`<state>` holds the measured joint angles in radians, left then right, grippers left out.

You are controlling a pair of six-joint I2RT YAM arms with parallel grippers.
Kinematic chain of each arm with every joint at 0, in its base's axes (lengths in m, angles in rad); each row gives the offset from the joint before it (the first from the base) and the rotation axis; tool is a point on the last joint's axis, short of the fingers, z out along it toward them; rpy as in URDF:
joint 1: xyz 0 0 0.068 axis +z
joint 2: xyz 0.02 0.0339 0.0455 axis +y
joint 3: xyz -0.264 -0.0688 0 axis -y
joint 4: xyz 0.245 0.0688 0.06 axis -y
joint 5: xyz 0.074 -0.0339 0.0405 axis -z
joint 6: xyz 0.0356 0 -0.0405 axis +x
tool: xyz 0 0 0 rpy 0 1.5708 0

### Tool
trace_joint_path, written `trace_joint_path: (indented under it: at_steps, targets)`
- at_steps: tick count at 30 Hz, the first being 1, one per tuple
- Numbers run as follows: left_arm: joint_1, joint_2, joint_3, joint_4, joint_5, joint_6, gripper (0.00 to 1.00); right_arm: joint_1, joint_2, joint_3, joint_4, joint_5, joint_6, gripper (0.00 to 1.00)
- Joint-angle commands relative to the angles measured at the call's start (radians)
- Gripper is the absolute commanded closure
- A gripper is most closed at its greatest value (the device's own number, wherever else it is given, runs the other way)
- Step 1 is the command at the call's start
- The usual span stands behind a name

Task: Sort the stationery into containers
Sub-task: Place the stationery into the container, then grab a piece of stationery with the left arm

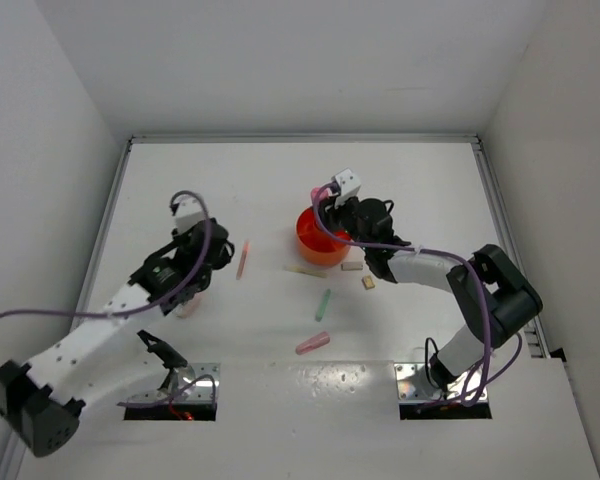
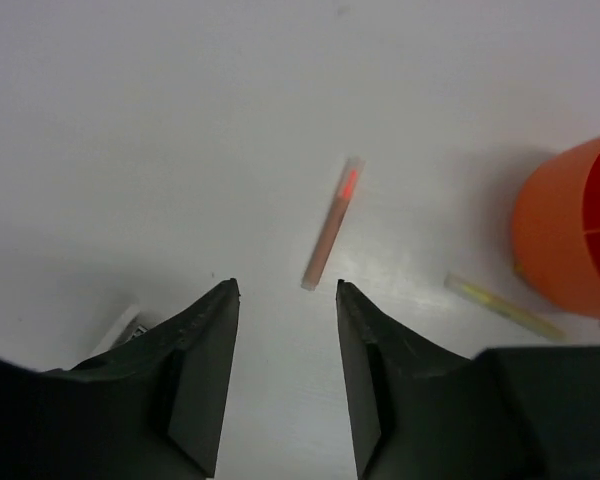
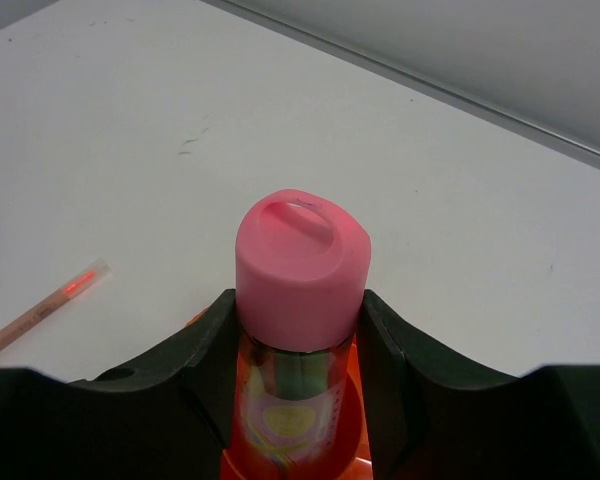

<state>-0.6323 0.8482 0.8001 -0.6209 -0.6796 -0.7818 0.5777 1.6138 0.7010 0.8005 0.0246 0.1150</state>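
Observation:
The orange tub [image 1: 318, 246] stands mid-table. My right gripper [image 1: 328, 220] hovers over it, shut on the stubby pink-capped tube [image 3: 300, 268]; the tub's orange [image 3: 352, 410] shows below the tube in the right wrist view. My left gripper [image 2: 285, 288] is open and empty, high over the table, just short of a thin pink stick [image 2: 330, 225], which also shows in the top view [image 1: 243, 258]. A cream stick [image 1: 302, 270] lies by the tub's near side. A green stick [image 1: 323, 305] and another pink stick [image 1: 312, 343] lie nearer the arms.
Two small beige blocks [image 1: 351, 266] [image 1: 368, 283] lie right of the tub, under my right arm. A pale item [image 1: 187, 307] lies beside my left arm. White walls enclose the table on three sides.

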Motion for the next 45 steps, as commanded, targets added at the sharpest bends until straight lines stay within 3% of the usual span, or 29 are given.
trace_joint_path:
  at_steps: [1, 2, 3, 6, 14, 15, 17, 21, 25, 27, 31, 41, 45]
  targets:
    - [0.011, 0.145, 0.048, 0.056, 0.146, 0.048, 0.50, 0.001, -0.017, -0.015, 0.102, -0.075, 0.029, 0.80]
    - [0.011, 0.185, 0.063, 0.070, 0.176, 0.049, 0.47, 0.001, -0.028, -0.015, 0.101, -0.075, 0.029, 0.72]
    - [0.011, 0.257, 0.076, 0.085, 0.187, 0.049, 0.40, 0.001, -0.037, -0.015, 0.089, -0.090, 0.029, 0.57]
    - [0.011, 0.362, 0.085, 0.122, 0.196, 0.049, 0.34, 0.001, -0.055, -0.015, 0.069, -0.104, 0.029, 0.44]
    - [0.031, 0.566, 0.157, 0.159, 0.195, 0.078, 0.33, 0.001, -0.097, -0.006, 0.019, -0.114, 0.038, 0.41]
    - [0.042, 0.578, 0.171, 0.159, 0.195, 0.078, 0.37, 0.001, -0.097, -0.006, 0.019, -0.114, 0.038, 0.41]
    - [0.051, 0.603, 0.181, 0.194, 0.195, 0.102, 0.43, 0.001, -0.138, -0.006, 0.019, -0.114, 0.038, 0.48]
    - [0.075, 0.716, 0.205, 0.217, 0.259, 0.139, 0.46, 0.001, -0.222, 0.032, -0.123, -0.089, 0.020, 1.00]
    - [0.075, 0.811, 0.254, 0.231, 0.247, 0.148, 0.46, -0.009, -0.305, 0.058, -0.228, -0.071, 0.005, 0.98]
    - [0.086, 0.850, 0.287, 0.231, 0.247, 0.157, 0.48, -0.018, -0.369, 0.032, -0.237, -0.089, -0.006, 0.82]
    - [0.118, 0.926, 0.332, 0.231, 0.247, 0.168, 0.55, -0.018, -0.455, -0.030, -0.227, -0.089, -0.015, 0.81]
    - [0.172, 0.987, 0.330, 0.254, 0.276, 0.187, 0.55, -0.038, -0.528, -0.077, -0.247, -0.089, 0.012, 0.81]
    - [0.192, 1.023, 0.330, 0.254, 0.333, 0.205, 0.69, -0.047, -0.528, -0.077, -0.247, -0.089, 0.023, 0.81]
